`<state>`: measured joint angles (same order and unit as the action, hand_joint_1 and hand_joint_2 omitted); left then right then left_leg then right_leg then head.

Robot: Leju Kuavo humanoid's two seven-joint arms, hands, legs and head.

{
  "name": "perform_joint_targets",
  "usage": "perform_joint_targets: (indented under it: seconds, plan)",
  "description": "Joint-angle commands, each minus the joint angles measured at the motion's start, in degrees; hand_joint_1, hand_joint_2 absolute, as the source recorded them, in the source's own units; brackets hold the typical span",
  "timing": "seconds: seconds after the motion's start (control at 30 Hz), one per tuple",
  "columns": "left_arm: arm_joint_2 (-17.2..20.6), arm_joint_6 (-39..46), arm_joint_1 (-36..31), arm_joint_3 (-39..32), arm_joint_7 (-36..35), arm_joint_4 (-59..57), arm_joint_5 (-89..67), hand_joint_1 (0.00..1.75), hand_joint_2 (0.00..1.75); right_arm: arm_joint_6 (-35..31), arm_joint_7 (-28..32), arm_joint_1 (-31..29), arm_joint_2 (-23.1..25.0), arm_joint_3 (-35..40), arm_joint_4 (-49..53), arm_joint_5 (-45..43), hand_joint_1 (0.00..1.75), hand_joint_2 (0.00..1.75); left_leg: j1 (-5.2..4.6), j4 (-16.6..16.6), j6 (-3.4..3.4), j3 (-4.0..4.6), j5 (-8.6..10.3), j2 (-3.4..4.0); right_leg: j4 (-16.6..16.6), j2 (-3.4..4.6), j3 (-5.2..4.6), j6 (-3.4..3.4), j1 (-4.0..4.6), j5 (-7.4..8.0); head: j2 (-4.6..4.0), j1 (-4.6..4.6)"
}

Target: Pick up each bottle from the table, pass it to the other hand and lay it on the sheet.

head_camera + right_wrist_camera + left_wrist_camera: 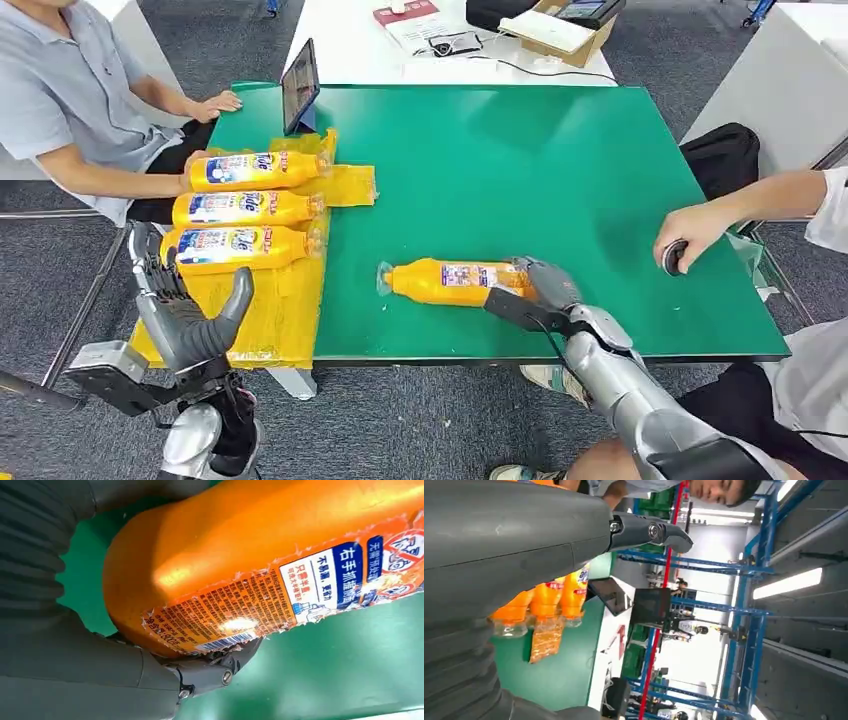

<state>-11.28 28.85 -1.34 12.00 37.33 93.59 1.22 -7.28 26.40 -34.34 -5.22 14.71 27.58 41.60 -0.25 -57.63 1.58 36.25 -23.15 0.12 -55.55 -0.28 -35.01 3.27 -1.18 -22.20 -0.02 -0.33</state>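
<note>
While the right hand is wrapped around the base end of the lone bottle, which lies on its side on the green worktop with its cap toward the sheet, the step in hand looks to be the pick-up. To do it well, the fingers ought to close firmly round the body before lifting, since the smooth plastic and its torn label could slip; the bottle should come up level and swing toward the robot's left, leaving the neck half free for the other hand to take. The right wrist view shows a finger pressed under the bottle's rounded end, so the hand is gripping it, though the bottle appears to rest on the worktop, not yet lifted. The left hand hovers empty at the near corner of the yellow sheet, fingers spread apart and upright, holding nothing, well apart from the lone bottle. Three bottles already lie side by side on the sheet, caps toward the worktop's middle. A person's hand rests at the far right edge; the lift should stay clear of it.
</note>
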Motion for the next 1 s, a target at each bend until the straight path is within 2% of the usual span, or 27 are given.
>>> perform_joint_targets:
  seconds: [0.03,0.4,0.67,1.0]
  plan:
    - [1.27,-0.68,-1.40,0.77,-0.56,-3.75,0.82,0.00,1.75,3.01,1.32,2.82,0.50,-1.31,-4.12,-1.92,1.73,1.75,0.06,0.07,-0.07,-0.20,-0.03,-0.15,0.09,-0.14,0.26,-0.09,0.06,-0.07,0.02,0.02]
    - [1.18,-0.75,-0.75,0.52,-0.77,-3.83,1.16,0.00,1.75,3.25,3.45,5.22,1.71,-3.37,-2.29,-5.33,1.75,1.75,0.10,0.11,-0.11,-0.43,-0.08,-0.14,0.13,-0.11,0.49,-0.16,0.10,-0.11,0.02,0.00]
    - [1.02,-1.46,0.92,0.29,-0.90,-3.77,2.30,0.00,1.75,1.90,7.99,9.69,3.96,-9.57,6.68,-14.16,1.75,1.75,0.09,0.13,-0.13,-0.53,-0.11,-0.09,0.13,-0.05,0.55,-0.18,0.10,-0.13,0.02,0.00]
    - [0.81,-3.55,1.31,0.14,-1.87,-4.92,4.56,0.00,1.75,0.33,9.42,11.50,4.21,-10.09,10.19,-15.54,1.75,1.75,0.05,0.07,-0.09,-0.33,-0.10,-0.08,0.07,-0.04,0.39,-0.13,0.05,-0.12,0.02,0.02]
